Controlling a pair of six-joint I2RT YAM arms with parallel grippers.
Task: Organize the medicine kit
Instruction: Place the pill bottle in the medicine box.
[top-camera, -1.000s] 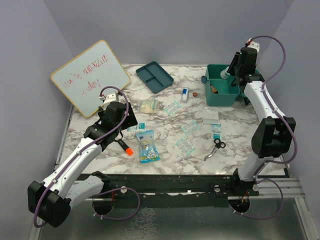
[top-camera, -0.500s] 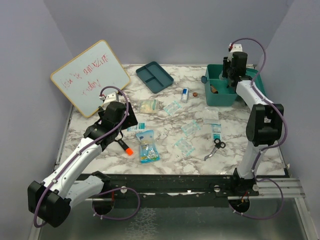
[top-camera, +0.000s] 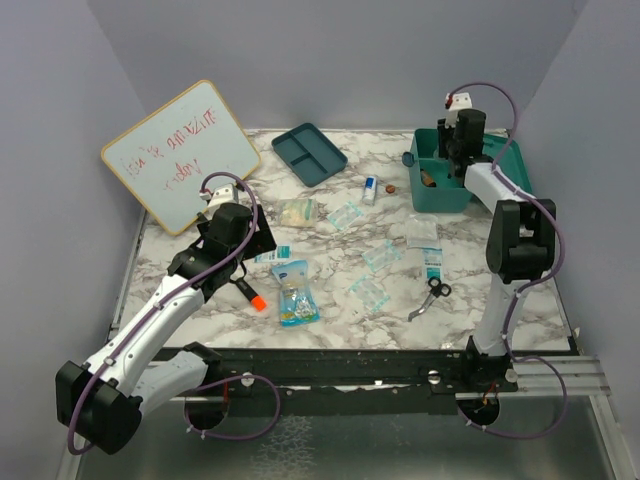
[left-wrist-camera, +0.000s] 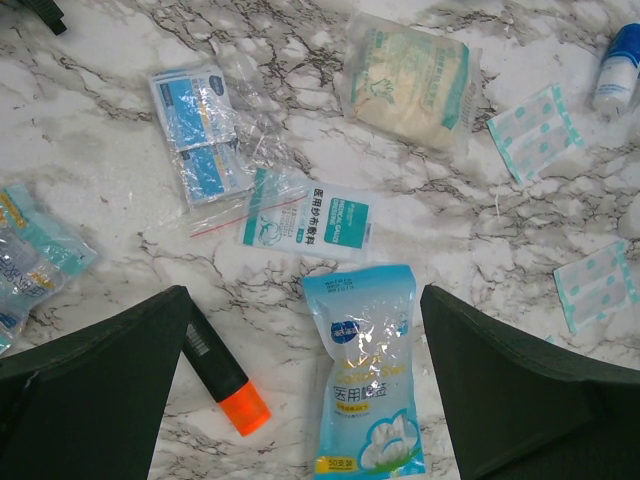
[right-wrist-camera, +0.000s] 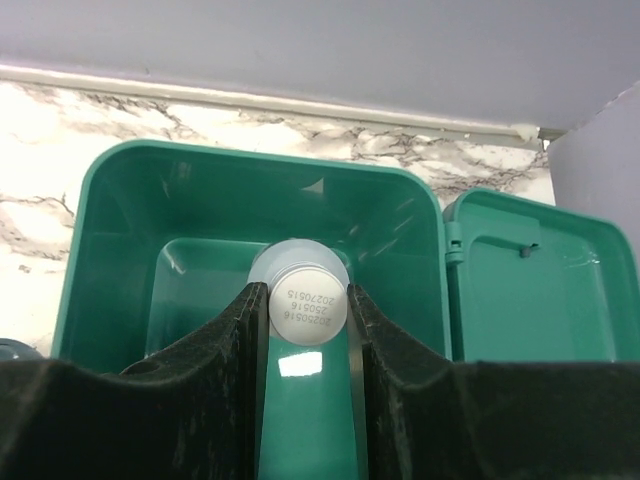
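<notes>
The medicine kit (top-camera: 440, 196), a teal box with its lid (right-wrist-camera: 530, 290) swung open to the right, stands at the back right. My right gripper (top-camera: 457, 148) hovers over its inside (right-wrist-camera: 200, 280), shut on a small white bottle (right-wrist-camera: 307, 300) whose printed round end faces the camera, held between both pads. A small brown item (top-camera: 428, 180) lies inside the kit. My left gripper (left-wrist-camera: 302, 292) hangs open above a blue cotton-swab bag (left-wrist-camera: 365, 370) and holds nothing. A black marker with an orange cap (left-wrist-camera: 225, 380) lies by its left finger.
A whiteboard (top-camera: 185, 150) leans at the back left and a flat teal tray (top-camera: 309, 153) lies behind the middle. Scattered on the marble are a gauze pack (left-wrist-camera: 410, 80), plasters (left-wrist-camera: 540, 130), a wipes bag (left-wrist-camera: 200, 130), a mask packet (left-wrist-camera: 310, 222), a small vial (top-camera: 370, 189) and scissors (top-camera: 432, 293).
My right arm has swung left from the box's right side to over its open inside, still holding the bottle. The left arm has not moved.
</notes>
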